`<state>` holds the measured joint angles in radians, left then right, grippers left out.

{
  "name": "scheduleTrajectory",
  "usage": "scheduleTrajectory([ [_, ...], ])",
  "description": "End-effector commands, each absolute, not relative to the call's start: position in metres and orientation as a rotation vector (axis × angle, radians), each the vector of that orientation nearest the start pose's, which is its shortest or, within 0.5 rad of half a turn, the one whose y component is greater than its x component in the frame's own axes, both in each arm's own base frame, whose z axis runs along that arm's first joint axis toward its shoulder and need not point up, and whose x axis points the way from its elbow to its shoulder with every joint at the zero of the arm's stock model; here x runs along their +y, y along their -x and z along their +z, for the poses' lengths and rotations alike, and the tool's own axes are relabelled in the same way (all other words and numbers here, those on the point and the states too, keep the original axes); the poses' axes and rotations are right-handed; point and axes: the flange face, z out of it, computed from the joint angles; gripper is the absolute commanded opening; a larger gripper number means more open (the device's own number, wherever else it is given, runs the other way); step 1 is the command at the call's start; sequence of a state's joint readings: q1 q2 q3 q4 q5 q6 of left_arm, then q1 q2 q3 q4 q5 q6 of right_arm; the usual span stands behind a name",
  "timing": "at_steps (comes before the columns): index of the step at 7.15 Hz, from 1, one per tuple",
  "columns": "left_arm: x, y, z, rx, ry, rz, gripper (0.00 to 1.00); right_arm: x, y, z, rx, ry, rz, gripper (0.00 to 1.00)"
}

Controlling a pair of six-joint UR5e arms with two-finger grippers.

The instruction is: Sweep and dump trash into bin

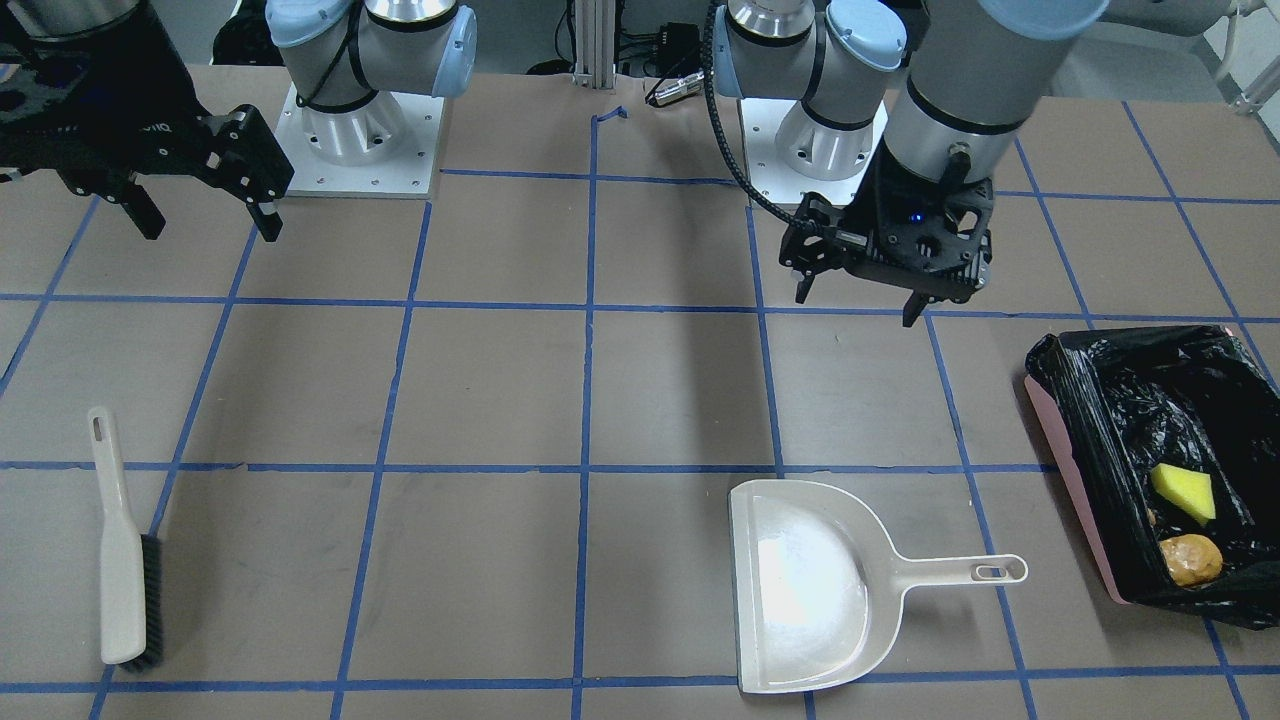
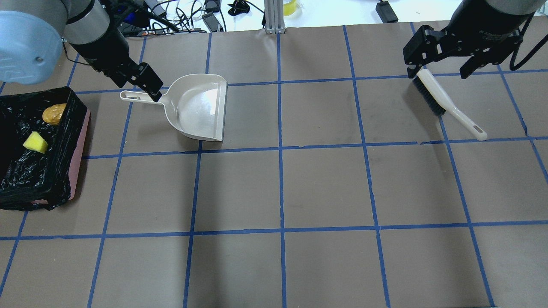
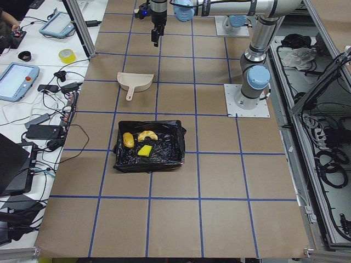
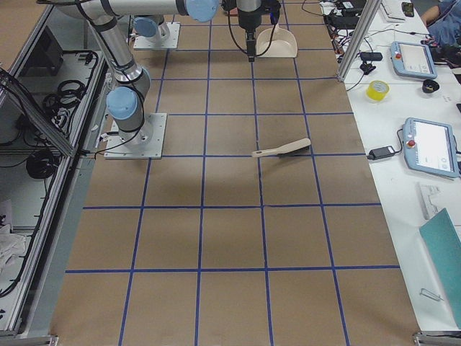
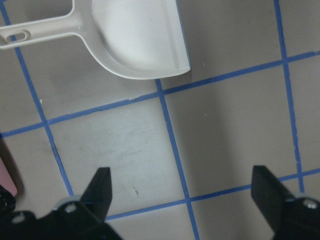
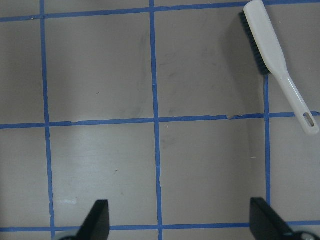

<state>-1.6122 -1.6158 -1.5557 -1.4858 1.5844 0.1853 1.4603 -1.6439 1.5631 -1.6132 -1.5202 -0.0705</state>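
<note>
Seen from overhead, the brown table, gridded with blue tape, carries everything. The bin, pink with a crinkled black bag lining, sits at the table's 9 o'clock edge. The white dustpan lies flat at about 11 o'clock, just beside the bin but apart from it. Its handle points to 9 o'clock and its mouth to 3 o'clock. The brush lies at about 2 o'clock, well apart from the dustpan, with its bristle head toward 10 o'clock and its handle toward 4 o'clock.

The left gripper hangs above the table near the dustpan with its jaws spread wide and nothing between them. Its wrist view shows the dustpan at 12 o'clock, clear of the fingers. The right gripper hangs above the brush's end of the table, jaws likewise wide and holding nothing.

All the trash lies inside the bin on the black liner. The golden-brown lump is at 1 o'clock from the yellow-green wedge. In the left side view, the pale crescent slice rests just beside both.
</note>
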Motion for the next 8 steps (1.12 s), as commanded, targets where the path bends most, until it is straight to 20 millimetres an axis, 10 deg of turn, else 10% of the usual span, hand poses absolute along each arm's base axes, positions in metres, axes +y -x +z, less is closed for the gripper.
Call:
scheduleTrajectory([
  [1,-0.4881,0.1629,0.5002,3.088,-0.298,-0.084,1.00,-0.4838,-0.0855,0.5311,3.096,-0.057,-0.197,1.00],
  [8,-0.4832,0.1575,0.5060,3.109,0.011,-0.113,1.00,-0.4824,-0.0843,0.5339,3.122,0.055,-0.203,1.00],
])
